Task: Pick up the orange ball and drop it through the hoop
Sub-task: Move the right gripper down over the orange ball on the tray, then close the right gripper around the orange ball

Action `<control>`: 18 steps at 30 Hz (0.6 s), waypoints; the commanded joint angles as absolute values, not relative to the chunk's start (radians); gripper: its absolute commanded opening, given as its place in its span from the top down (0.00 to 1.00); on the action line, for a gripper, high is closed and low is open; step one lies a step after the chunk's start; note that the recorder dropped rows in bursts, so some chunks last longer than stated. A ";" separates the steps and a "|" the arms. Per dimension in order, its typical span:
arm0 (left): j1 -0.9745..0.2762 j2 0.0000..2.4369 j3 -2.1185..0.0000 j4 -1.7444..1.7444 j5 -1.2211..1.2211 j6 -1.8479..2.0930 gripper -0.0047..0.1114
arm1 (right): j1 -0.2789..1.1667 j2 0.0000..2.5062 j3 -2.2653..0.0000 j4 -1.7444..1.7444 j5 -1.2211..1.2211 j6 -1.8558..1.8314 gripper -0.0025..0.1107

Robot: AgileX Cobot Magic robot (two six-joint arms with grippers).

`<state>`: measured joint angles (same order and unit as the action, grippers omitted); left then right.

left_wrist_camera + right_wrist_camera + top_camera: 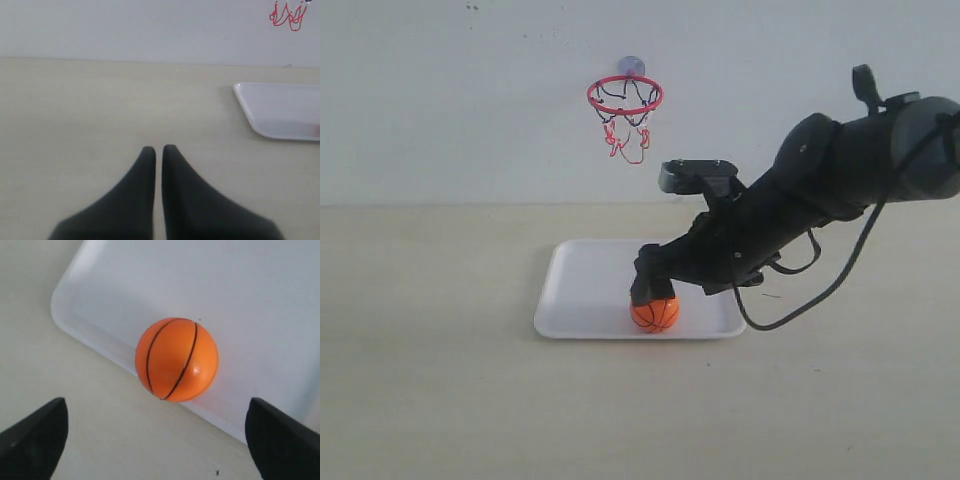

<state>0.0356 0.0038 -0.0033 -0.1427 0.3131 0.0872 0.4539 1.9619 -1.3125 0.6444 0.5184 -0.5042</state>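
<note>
Exterior view: the hoop (625,96) is mounted on the wall behind the worktop's far edge, about midway along it. A white tray (582,290) lies on the worktop (430,380), nearer the far edge than the near one. The orange ball (655,313) rests in the tray against its near rim. The right arm (820,180) reaches in from the right edge, and the right gripper (653,292) is angled down just above the ball (this view does not show whether they touch).

Left wrist view: the left gripper (159,150) is over bare worktop. Its two dark fingers (135,190) are drawn nearly together with only a thin slit between them, and they hold nothing. A corner of the tray (280,112) lies well apart from it, and the red net (287,15) hangs against the wall beyond.

Right wrist view: the right gripper (157,440) is spread wide, one finger (35,435) at each side. The ball (177,359) sits ahead of the gap, clear of both, in the tray (250,300) just inside its rim.
</note>
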 commanded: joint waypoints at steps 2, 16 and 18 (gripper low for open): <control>0.036 0.000 0.000 -0.149 0.310 0.080 0.92 | 0.460 1.986 -1.329 0.641 0.449 -0.444 0.19; 0.036 0.000 0.000 -0.149 0.310 0.080 0.92 | 0.463 2.117 -1.472 0.666 0.504 -0.402 0.19; 0.036 0.000 0.000 -0.149 0.310 0.080 0.92 | 0.463 2.129 -1.483 0.664 0.504 -0.402 0.21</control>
